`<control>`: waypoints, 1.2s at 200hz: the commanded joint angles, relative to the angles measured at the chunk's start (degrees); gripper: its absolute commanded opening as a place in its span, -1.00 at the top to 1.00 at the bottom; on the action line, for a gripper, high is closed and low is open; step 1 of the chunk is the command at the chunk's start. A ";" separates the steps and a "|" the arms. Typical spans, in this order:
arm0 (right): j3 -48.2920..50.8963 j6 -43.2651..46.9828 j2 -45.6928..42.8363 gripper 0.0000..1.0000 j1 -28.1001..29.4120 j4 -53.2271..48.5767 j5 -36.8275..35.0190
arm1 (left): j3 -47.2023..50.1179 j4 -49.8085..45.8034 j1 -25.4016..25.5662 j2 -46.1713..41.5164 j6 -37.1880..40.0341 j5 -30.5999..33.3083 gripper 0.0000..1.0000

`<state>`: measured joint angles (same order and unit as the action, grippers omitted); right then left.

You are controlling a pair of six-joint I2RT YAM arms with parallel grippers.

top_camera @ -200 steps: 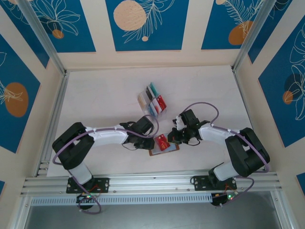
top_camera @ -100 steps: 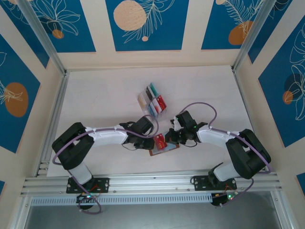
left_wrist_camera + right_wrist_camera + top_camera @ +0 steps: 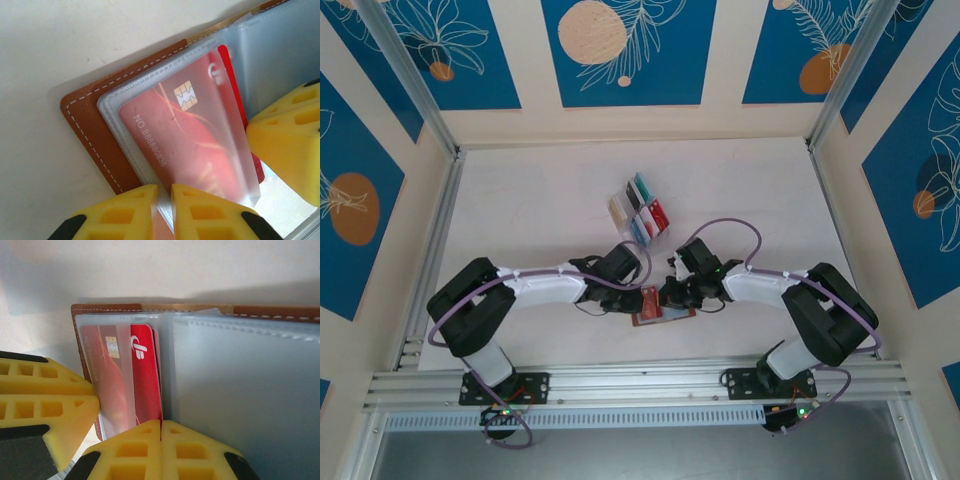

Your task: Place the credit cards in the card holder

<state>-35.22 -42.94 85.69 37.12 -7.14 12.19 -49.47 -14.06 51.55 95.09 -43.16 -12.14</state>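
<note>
Brown leather card holder (image 3: 665, 316) lies open on the table (image 3: 520, 200), and both arms are stretched out low toward it. In the top view the left arm reaches to 3 o'clock and the right arm to 9 o'clock. The left gripper (image 3: 634, 298) is pinched on the holder's clear pocket at its 9 o'clock edge. The right gripper (image 3: 161, 429) is squeezed tight on the red card (image 3: 145, 375), which sits partway inside that pocket. The other cards (image 3: 658, 215) stand in the clear rack (image 3: 628, 215) at 12 o'clock of the holder.

It was a robotics lab test cell: two robot arms (image 3: 540, 285) bolted to an aluminium-extrusion frame (image 3: 640, 380), with printed leaf-pattern wall panels (image 3: 620, 50) (blue, with orange discs) enclosing the white tabletop (image 3: 540, 200) beyond the jaws.
</note>
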 commanded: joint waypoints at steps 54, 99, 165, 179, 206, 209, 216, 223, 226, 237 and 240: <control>-2.77 -0.94 2.02 0.88 1.21 0.69 3.06 | 2.06 -2.07 0.36 0.13 -0.52 0.28 0.67; -5.83 0.02 -0.17 0.52 1.46 -7.82 -2.46 | 3.48 -1.33 -0.09 -2.46 -0.18 0.43 0.66; -10.62 0.92 -3.69 0.06 2.88 -17.89 -9.37 | 2.66 -2.62 -1.78 -4.57 4.40 -0.89 0.61; -11.56 1.00 -4.83 0.01 3.04 -20.63 -12.01 | 2.02 -3.58 -1.96 -4.80 5.51 -0.95 0.61; -13.14 2.17 -6.42 -0.03 3.26 -23.97 -15.98 | 1.10 -5.54 -2.05 -5.42 7.00 -1.39 0.61; -13.58 2.43 -6.34 -0.02 3.22 -24.33 -16.42 | 1.00 -5.93 -2.06 -5.50 7.15 -1.46 0.61; -14.34 3.02 -6.20 0.03 3.37 -25.25 -17.62 | 0.71 -6.77 -2.06 -5.76 7.48 -1.57 0.61; -14.97 3.57 -5.98 0.11 3.48 -25.88 -18.90 | 0.58 -7.61 -2.07 -6.17 7.85 -1.44 0.61; -15.30 3.75 -5.90 0.16 3.52 -25.97 -19.37 | 0.54 -7.95 -2.00 -6.43 7.92 -1.33 0.61; -16.02 4.50 -5.75 0.38 3.57 -26.06 -20.38 | 0.56 -9.09 -2.07 -7.34 8.46 -0.80 0.60; -16.24 4.78 -5.55 0.41 3.57 -26.19 -20.53 | 0.60 -9.30 -2.07 -7.63 8.63 -0.64 0.61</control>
<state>-48.80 -40.21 80.25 40.23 -29.23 -3.49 -47.29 -18.98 49.98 90.28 -37.01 -12.40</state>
